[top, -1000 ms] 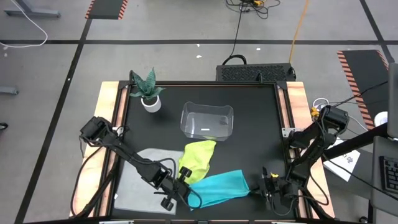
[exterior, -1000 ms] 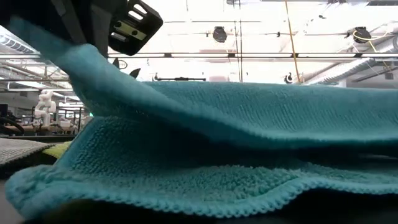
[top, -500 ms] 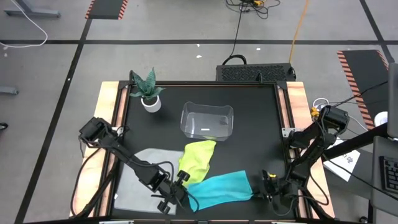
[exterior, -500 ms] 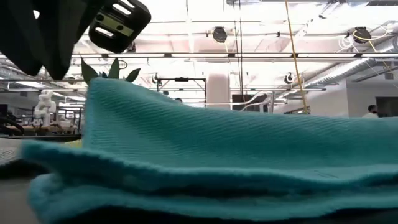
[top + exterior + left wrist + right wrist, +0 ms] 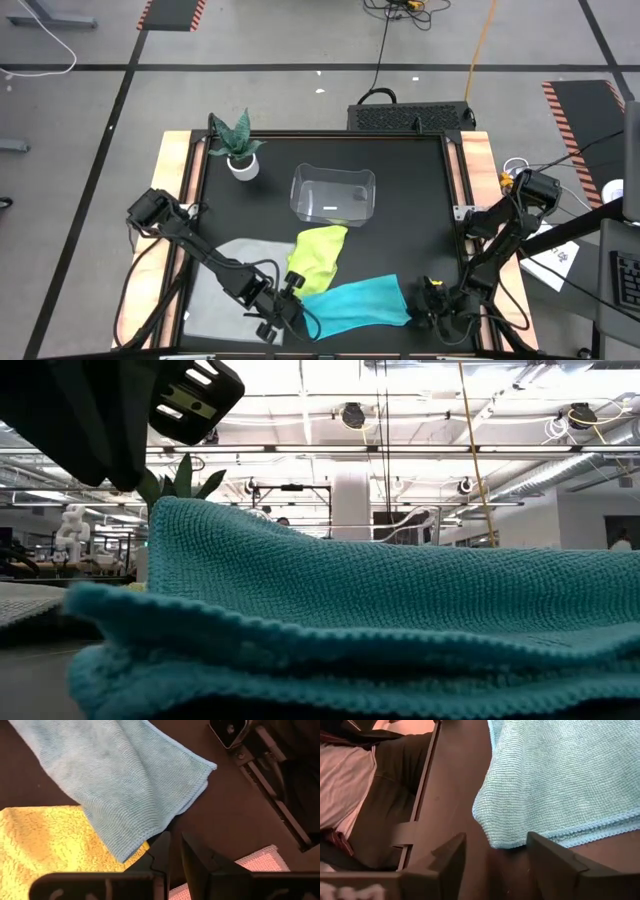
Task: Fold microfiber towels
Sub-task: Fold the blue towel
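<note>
Teal towel [image 5: 355, 303]: you have it folded over, near desk's front edge.
Left: yellow towel [image 5: 318, 255], grey towel [image 5: 225, 285] unfolded.
Left pincer [image 5: 296, 318]: pressed together, empty.
Right pincer [image 5: 425, 300]: spread, released.

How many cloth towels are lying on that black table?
3: light grey towel at the near left corner, yellow-green towel in the near middle, folded teal towel on the near edge. None looks hidden.

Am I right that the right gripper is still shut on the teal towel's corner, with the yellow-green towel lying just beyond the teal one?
Not quite. The right gripper is open: the right wrist view shows its fingers spread apart, with the teal towel lying free on the table beyond them, not pinched. The rest holds: in the high view the yellow-green towel lies just beyond the teal one.
</note>
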`<state>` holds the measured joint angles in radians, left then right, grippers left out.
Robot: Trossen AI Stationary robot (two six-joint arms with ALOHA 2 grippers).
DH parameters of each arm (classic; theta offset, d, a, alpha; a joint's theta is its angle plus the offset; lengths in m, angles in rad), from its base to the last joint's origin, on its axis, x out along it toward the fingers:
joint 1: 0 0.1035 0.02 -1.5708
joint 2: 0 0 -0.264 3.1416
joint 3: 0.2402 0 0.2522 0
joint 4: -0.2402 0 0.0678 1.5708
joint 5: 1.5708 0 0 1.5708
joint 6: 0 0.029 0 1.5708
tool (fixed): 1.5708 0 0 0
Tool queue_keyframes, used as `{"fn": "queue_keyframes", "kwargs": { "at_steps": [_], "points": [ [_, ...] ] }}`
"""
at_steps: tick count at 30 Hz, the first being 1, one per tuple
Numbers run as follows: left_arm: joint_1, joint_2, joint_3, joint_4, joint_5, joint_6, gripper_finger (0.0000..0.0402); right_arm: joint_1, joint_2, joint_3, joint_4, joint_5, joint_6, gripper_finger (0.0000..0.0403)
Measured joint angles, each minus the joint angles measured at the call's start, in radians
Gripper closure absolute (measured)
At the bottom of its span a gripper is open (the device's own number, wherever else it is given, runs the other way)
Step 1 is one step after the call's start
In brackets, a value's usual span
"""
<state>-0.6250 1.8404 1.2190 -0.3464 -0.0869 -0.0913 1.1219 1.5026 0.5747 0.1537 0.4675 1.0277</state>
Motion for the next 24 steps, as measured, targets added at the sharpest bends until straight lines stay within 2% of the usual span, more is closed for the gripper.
{"fn": "queue_keyframes", "kwargs": {
  "at_steps": [3,8,11,17,24],
  "points": [
    [0.0,0.0,0.0,-0.012,-0.016,-0.016,0.0355,0.008,-0.014,0.0,0.027,0.026,-0.025,0.0169],
    [0.0,0.0,0.0,-0.016,-0.028,-0.049,0.0355,0.009,-0.042,0.001,0.2,0.193,-0.315,0.0161],
    [0.0,0.0,0.0,0.002,-0.028,-0.077,0.0355,-0.035,-0.043,0.0,0.238,0.215,-0.429,0.0167],
    [-0.022,0.003,0.0,0.075,-0.03,-0.093,0.0355,-0.156,-0.042,0.0,0.1,0.214,-0.423,0.018],
    [-0.054,0.005,0.0,0.076,-0.038,-0.016,0.0355,-0.249,-0.042,0.0,-0.118,0.163,-0.301,0.0184]
  ]
}}
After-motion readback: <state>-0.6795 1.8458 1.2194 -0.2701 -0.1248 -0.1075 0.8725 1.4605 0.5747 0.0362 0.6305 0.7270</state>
